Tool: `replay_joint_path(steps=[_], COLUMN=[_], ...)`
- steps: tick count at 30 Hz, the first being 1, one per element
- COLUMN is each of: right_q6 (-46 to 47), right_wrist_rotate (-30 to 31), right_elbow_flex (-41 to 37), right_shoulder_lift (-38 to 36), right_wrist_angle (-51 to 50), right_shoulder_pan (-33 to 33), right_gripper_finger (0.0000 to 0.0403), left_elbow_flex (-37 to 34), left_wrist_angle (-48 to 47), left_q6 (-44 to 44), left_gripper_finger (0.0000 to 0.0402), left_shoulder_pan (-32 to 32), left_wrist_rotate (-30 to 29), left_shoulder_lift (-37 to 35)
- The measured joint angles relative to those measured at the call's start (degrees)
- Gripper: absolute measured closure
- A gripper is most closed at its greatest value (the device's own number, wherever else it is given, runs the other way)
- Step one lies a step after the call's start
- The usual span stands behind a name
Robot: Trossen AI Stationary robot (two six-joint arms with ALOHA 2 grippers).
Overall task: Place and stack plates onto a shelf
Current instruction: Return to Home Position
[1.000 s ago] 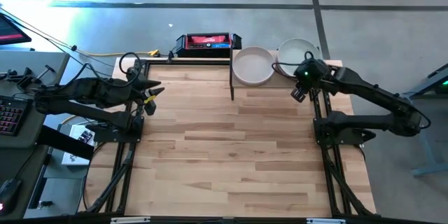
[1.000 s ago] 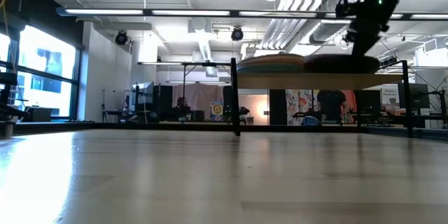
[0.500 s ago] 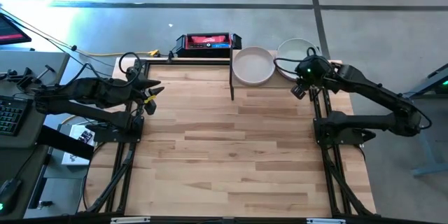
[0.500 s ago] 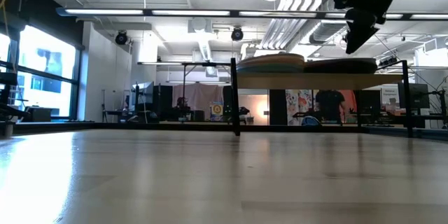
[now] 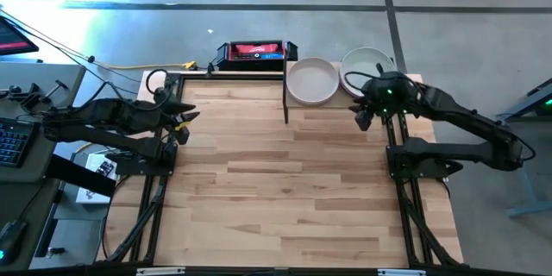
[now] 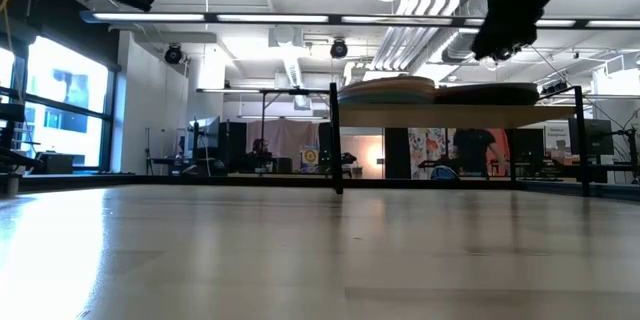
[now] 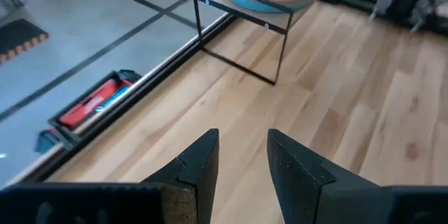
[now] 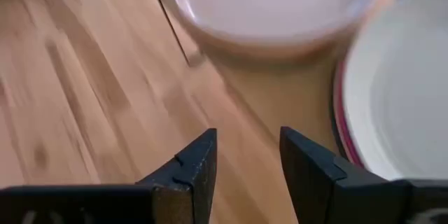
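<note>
Jaws: right gripper narrowly parted, empty, beside right plate stack; left gripper likewise, left edge | Risk: low pull-back clips stack off shelf.

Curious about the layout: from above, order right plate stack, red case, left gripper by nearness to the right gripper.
1. right plate stack, just by the right gripper
2. red case, off the table's far edge
3. left gripper, table's opposite side
</note>
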Motion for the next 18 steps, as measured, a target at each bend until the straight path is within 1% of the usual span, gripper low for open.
replay_joint_path(steps=[2, 5, 9, 14, 18], right_q6=[1.40, 3.78, 5.39, 6.96, 8.00], right_wrist_rotate=[0.37, 0.53, 0.35, -1.86, -1.87], right_elbow_flex=[-3.26, -8.96, -15.92, -22.84, -28.79], right_shoulder_lift=[-3.01, -7.75, -11.98, -13.58, -13.32], right_wrist_angle=[6.93, 16.73, 27.82, 38.87, 47.04], right_shoulder_pan=[1.47, 3.68, 6.37, 9.70, 12.50], right_gripper_finger=[0.0269, 0.0269, 0.0269, 0.0269, 0.0269], left_elbow_flex=[-3.23, -9.17, -16.93, -24.42, -28.58], left_wrist_angle=[2.97, 10.53, 18.35, 24.23, 28.23], left_q6=[-0.24, 0.15, 1.25, 0.98, 3.64], left_gripper_finger=[0.0294, 0.0300, 0.0306, 0.0307, 0.0307], left_shoulder_pan=[0.00, 0.00, 0.00, 0.00, 0.00], left_wrist_rotate=[0.71, 1.79, 3.87, 4.42, 5.46], left_shoulder_lift=[-2.76, -7.45, -13.03, -17.78, -19.81])
